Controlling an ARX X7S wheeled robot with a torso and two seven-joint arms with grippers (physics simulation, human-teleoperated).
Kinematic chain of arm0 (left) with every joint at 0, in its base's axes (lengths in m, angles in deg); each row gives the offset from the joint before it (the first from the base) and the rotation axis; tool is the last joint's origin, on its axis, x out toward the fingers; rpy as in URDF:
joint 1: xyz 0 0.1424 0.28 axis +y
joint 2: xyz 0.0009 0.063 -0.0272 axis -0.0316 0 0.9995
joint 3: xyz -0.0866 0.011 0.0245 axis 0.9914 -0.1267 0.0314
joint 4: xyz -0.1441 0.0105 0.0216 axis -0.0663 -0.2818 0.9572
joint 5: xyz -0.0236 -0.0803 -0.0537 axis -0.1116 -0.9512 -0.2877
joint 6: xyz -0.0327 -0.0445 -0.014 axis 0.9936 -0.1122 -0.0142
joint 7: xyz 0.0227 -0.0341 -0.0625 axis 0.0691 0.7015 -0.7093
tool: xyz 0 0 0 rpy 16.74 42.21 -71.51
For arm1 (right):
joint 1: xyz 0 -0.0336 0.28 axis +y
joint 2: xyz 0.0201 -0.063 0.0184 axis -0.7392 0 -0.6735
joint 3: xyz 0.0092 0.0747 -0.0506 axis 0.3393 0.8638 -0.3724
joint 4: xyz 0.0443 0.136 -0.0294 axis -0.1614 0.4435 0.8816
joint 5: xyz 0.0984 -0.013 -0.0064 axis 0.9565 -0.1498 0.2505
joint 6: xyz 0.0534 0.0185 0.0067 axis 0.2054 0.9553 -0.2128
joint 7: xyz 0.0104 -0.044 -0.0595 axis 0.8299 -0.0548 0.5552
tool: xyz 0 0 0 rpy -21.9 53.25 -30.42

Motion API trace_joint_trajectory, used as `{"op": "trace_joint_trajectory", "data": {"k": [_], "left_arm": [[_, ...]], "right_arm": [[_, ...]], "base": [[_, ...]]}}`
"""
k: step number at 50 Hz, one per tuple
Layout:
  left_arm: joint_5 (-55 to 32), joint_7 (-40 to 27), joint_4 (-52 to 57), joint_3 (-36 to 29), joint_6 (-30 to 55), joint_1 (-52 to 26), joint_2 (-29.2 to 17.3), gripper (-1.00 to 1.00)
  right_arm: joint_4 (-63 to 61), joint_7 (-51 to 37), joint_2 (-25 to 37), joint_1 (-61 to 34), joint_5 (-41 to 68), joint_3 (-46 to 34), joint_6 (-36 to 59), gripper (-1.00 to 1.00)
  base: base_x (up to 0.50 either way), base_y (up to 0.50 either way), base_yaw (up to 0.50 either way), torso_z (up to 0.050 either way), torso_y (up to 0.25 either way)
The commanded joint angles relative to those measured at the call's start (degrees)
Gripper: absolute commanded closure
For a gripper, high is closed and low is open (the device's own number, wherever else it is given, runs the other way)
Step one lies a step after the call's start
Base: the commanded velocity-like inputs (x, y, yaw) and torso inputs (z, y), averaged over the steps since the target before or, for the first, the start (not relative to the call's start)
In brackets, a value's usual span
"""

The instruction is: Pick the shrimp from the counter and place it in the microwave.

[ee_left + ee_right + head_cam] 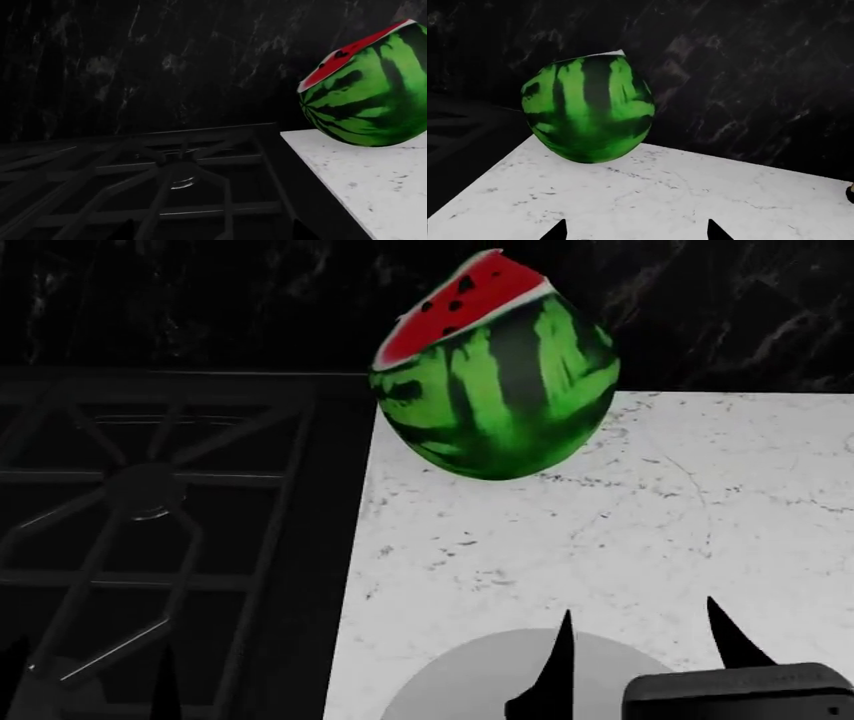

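I cannot make out the shrimp for certain. A tiny dark shape (850,193) lies on the white speckled counter (627,510), cut off by the right wrist view's edge, and I cannot tell what it is. The microwave is out of view. My right gripper (638,606) hovers open over the near part of the counter, above a round grey plate (454,685). Nothing is between its fingertips (715,230). My left gripper (91,660) is open and empty over the black stove grates (180,175).
A large cut watermelon (494,380) with green stripes and a red face stands at the back of the counter by the stove edge. The black gas stove (147,490) lies to the left. A dark marbled wall (747,310) closes off the back.
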Motion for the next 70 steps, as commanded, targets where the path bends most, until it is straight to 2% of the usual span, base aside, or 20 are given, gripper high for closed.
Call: {"op": "trace_joint_trajectory", "data": {"k": [1, 4, 7, 9, 11, 18, 23, 28, 30, 40, 46, 52, 65, 70], "left_arm": [[-2.26, 1.76, -2.17, 1.23, -0.48, 0.2, 1.42, -1.0], [-2.36, 1.65, -2.24, 1.35, -0.63, 0.32, 1.27, -1.0], [-2.38, 1.56, -2.78, 1.37, -0.8, 0.09, 1.24, -1.0], [-2.3, 1.59, -3.08, 1.26, -1.09, 0.12, 1.17, -1.0], [-2.54, 1.63, -3.34, 1.36, -0.81, -0.36, 1.11, -1.0], [-2.63, 1.52, -3.46, 1.23, -0.6, -0.93, 0.88, -1.0], [-2.84, 1.57, -3.47, 1.18, -0.65, -1.02, 0.74, -1.0], [-2.68, 1.52, -4.04, 1.19, -1.42, -0.89, 0.49, -1.0], [-2.91, 1.63, -4.91, 1.32, -1.86, -1.19, 0.57, -1.0], [-2.95, 1.19, -4.97, 1.38, -1.55, -1.56, 0.21, -1.0], [-3.1, 0.84, -3.8, 1.28, -0.96, -1.09, -0.05, -1.0], [-3.18, 0.55, -3.6, 1.26, -1.25, -0.44, -0.16, -1.0], [-3.29, 0.23, -3.68, 0.91, -1.1, -0.72, -0.36, -1.0], [-3.42, 0.2, -3.88, 0.78, -1.12, -0.95, -0.38, -1.0]], "right_arm": [[-9.33, 5.55, 5.27, -13.25, 9.68, 8.57, 28.78, -1.0], [-11.78, 7.18, 6.43, -20.25, 14.23, 11.02, 40.56, -1.0], [-11.63, 7.94, 8.17, -24.89, 18.66, 12.17, 47.02, -1.0], [-8.5, 1.23, 12.37, -27.45, 29.77, 12.65, 47.1, -1.0], [-3.22, -8.76, 17.58, -31.62, 46.19, 11.59, 47.08, -1.0], [9.87, -22.02, 26.2, -46.82, 68.42, -1.97, 46.84, -1.0], [16.65, -24.94, 28.86, -54.68, 78.11, -12.53, 46.54, -1.0], [21.17, -24.52, 30.16, -63.81, 81.43, -23.48, 46.59, -1.0], [22.6, -20.44, 30.49, -67.1, 80.07, -28.57, 46.84, -1.0], [25.75, -11.99, 30.82, -75.23, 78.24, -41.9, 46.68, -1.0], [26.19, -10.91, 31.35, -78.0, 79.89, -46.0, 46.1, -1.0], [25.09, -13.48, 31.76, -79.15, 83.2, -49.25, 45.22, -1.0], [23.18, -17.45, 32.19, -78.11, 91.19, -51.48, 40.18, -1.0], [23.12, -17.43, 31.94, -77.12, 90.97, -52.33, 39.72, -1.0]], "base": [[0.0, 0.0, 0.0, 0.0, 0.0], [0.0, 0.0, 0.0, 0.0, 0.0], [0.0, 0.0, 0.0, 0.0, 0.0], [0.01, 0.0, 0.0, 0.0, 0.0], [0.01, 0.0, 0.0, 0.0, 0.0], [0.0, 0.0, 0.0, 0.0, 0.0], [0.0, 0.0, 0.0, 0.0, 0.0], [0.0, 0.0, 0.0, 0.0, 0.0], [0.01, 0.0, 0.0, 0.0, 0.0], [0.0, 0.0, 0.0, 0.0, 0.0], [0.0, 0.0, 0.0, 0.0, 0.0], [0.0, 0.0, 0.0, 0.0, 0.0], [0.0, 0.0, 0.0, 0.0, 0.0], [0.0, 0.0, 0.0, 0.0, 0.0]]}}
